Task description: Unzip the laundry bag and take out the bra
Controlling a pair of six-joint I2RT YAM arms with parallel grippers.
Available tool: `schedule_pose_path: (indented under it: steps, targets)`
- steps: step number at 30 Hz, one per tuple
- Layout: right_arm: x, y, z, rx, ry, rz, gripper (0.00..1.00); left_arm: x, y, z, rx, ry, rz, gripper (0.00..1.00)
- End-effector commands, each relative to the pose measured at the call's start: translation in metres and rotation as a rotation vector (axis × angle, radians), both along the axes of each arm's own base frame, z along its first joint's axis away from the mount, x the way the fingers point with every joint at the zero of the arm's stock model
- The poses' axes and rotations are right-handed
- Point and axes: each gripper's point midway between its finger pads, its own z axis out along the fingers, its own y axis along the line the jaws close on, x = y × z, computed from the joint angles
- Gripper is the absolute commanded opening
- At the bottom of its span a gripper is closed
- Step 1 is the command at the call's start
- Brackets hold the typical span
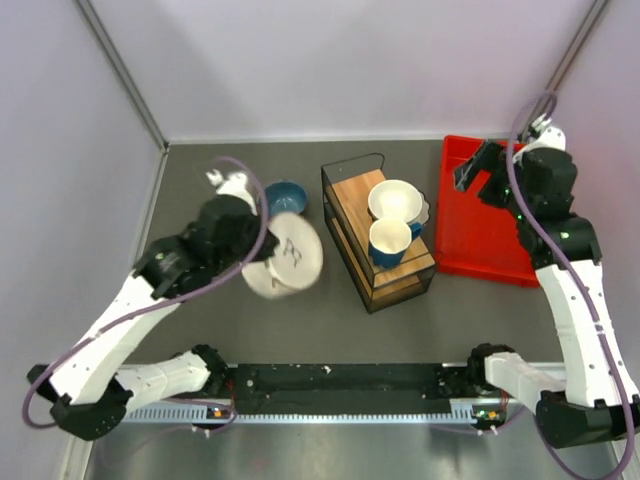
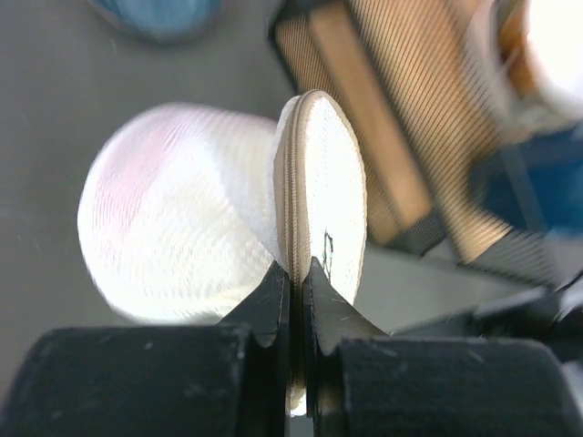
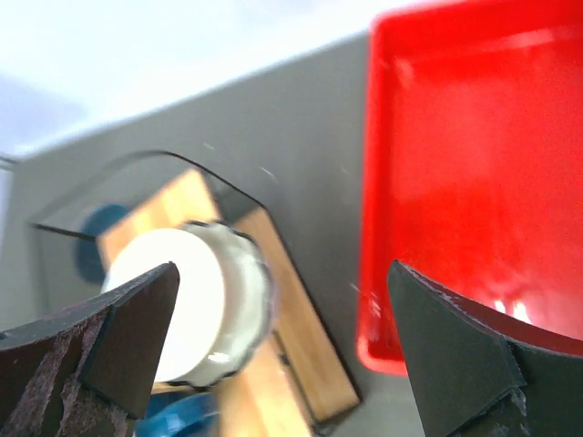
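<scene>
The laundry bag [image 1: 285,258] is a white mesh cylinder held up in the air left of the rack, its round end with the black drawing facing right. In the left wrist view the bag [image 2: 173,209] shows a faint pink tint through the mesh; the bra itself is hidden inside. My left gripper [image 2: 297,273] is shut on the beige zipper seam [image 2: 293,182] at the rim of the bag's round end. In the top view the left gripper [image 1: 262,262] sits at the bag's far-left side. My right gripper [image 3: 282,346] is open and empty, held over the red tray's left edge [image 1: 470,170].
A wire rack with wooden shelves [image 1: 385,262] stands mid-table holding a white bowl [image 1: 394,199] and a blue mug [image 1: 388,241]. A blue bowl [image 1: 284,195] sits behind the bag. A red tray [image 1: 478,230] lies at the right.
</scene>
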Motion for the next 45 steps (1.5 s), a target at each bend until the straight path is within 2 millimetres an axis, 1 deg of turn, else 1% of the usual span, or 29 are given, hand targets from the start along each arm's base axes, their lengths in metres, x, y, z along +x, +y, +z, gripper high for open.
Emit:
schedule_pose_path:
  steps: [1, 3, 5, 6, 7, 8, 9, 11, 12, 14, 17, 18, 19, 21, 22, 23, 24, 25, 26, 27, 29, 30, 32, 33, 34, 36, 39, 42, 45]
  targets:
    - [-0.017, 0.047, 0.115, 0.098, -0.321, 0.226, 0.99, 0.039, 0.021, 0.094, -0.211, -0.259, 0.223, 0.0]
    - [-0.02, 0.072, 0.128, 0.146, -0.345, 0.35, 0.98, 0.058, 0.021, 0.118, -0.271, -0.308, 0.298, 0.0]
    - [-0.024, 0.098, 0.145, 0.175, -0.397, 0.448, 0.98, 0.069, 0.022, 0.129, -0.282, -0.317, 0.338, 0.0]
    - [-0.026, 0.108, 0.15, 0.176, -0.415, 0.487, 0.97, 0.078, 0.021, 0.14, -0.292, -0.329, 0.357, 0.0]
    - [-0.035, 0.13, 0.154, 0.181, -0.428, 0.562, 0.97, 0.083, 0.02, 0.145, -0.3, -0.334, 0.361, 0.0]
    - [-0.037, 0.139, 0.158, 0.178, -0.44, 0.592, 0.97, 0.087, 0.019, 0.151, -0.304, -0.341, 0.365, 0.0]
    - [-0.033, 0.152, 0.153, 0.166, -0.424, 0.625, 0.97, 0.095, 0.02, 0.162, -0.313, -0.36, 0.377, 0.0]
    - [-0.045, 0.183, 0.153, 0.176, -0.415, 0.724, 0.97, 0.101, 0.024, 0.17, -0.318, -0.365, 0.399, 0.0]
    - [-0.041, 0.197, 0.144, 0.178, -0.385, 0.749, 0.97, 0.105, 0.03, 0.176, -0.328, -0.369, 0.429, 0.0]
    - [-0.048, 0.22, 0.139, 0.202, -0.356, 0.8, 0.97, 0.108, 0.039, 0.181, -0.348, -0.381, 0.482, 0.0]
    - [-0.038, 0.244, 0.126, 0.259, -0.294, 0.777, 0.97, 0.111, 0.051, 0.189, -0.434, -0.438, 0.561, 0.0]
    - [-0.039, 0.255, 0.125, 0.282, -0.282, 0.78, 0.97, 0.108, 0.057, 0.183, -0.456, -0.444, 0.587, 0.0]
    - [-0.032, 0.267, 0.12, 0.282, -0.26, 0.779, 0.97, 0.109, 0.06, 0.191, -0.496, -0.477, 0.603, 0.0]
    - [-0.034, 0.287, 0.118, 0.291, -0.24, 0.801, 0.97, 0.106, 0.074, 0.193, -0.525, -0.505, 0.668, 0.0]
    - [-0.035, 0.294, 0.125, 0.301, -0.244, 0.812, 0.97, 0.106, 0.079, 0.195, -0.538, -0.511, 0.692, 0.0]
    - [-0.027, 0.305, 0.115, 0.297, -0.218, 0.809, 0.96, 0.106, 0.08, 0.203, -0.58, -0.54, 0.702, 0.0]
    - [-0.028, 0.313, 0.113, 0.322, -0.198, 0.81, 0.96, 0.105, 0.08, 0.2, -0.607, -0.554, 0.697, 0.0]
    - [-0.027, 0.319, 0.12, 0.348, -0.207, 0.815, 0.96, 0.105, 0.079, 0.202, -0.631, -0.58, 0.687, 0.0]
    - [-0.022, 0.329, 0.111, 0.36, -0.181, 0.818, 0.96, 0.105, 0.079, 0.212, -0.682, -0.624, 0.68, 0.0]
    - [-0.02, 0.333, 0.11, 0.392, -0.163, 0.809, 0.96, 0.105, 0.082, 0.208, -0.676, -0.629, 0.693, 0.0]
    - [-0.011, 0.342, 0.106, 0.418, -0.151, 0.799, 0.95, 0.103, 0.087, 0.21, -0.669, -0.633, 0.711, 0.0]
    - [-0.01, 0.346, 0.105, 0.431, -0.141, 0.802, 0.95, 0.101, 0.09, 0.211, -0.67, -0.632, 0.723, 0.0]
    - [-0.011, 0.354, 0.111, 0.449, -0.144, 0.835, 0.95, 0.094, 0.098, 0.22, -0.695, -0.664, 0.732, 0.0]
    - [-0.007, 0.361, 0.104, 0.451, -0.121, 0.841, 0.94, 0.094, 0.099, 0.221, -0.701, -0.677, 0.732, 0.0]
    - [-0.007, 0.364, 0.108, 0.461, -0.126, 0.851, 0.94, 0.091, 0.101, 0.225, -0.71, -0.688, 0.728, 0.0]
    - [-0.006, 0.373, 0.101, 0.474, -0.101, 0.877, 0.93, 0.084, 0.107, 0.235, -0.719, -0.711, 0.725, 0.0]
    - [-0.011, 0.385, 0.107, 0.526, -0.105, 0.939, 0.93, 0.076, 0.11, 0.246, -0.722, -0.742, 0.697, 0.0]
    - [-0.018, 0.395, 0.11, 0.592, -0.091, 1.004, 0.92, 0.071, 0.111, 0.248, -0.724, -0.744, 0.685, 0.0]
    - [-0.026, 0.407, 0.121, 0.706, -0.117, 1.081, 0.89, 0.069, 0.11, 0.246, -0.719, -0.74, 0.673, 0.0]
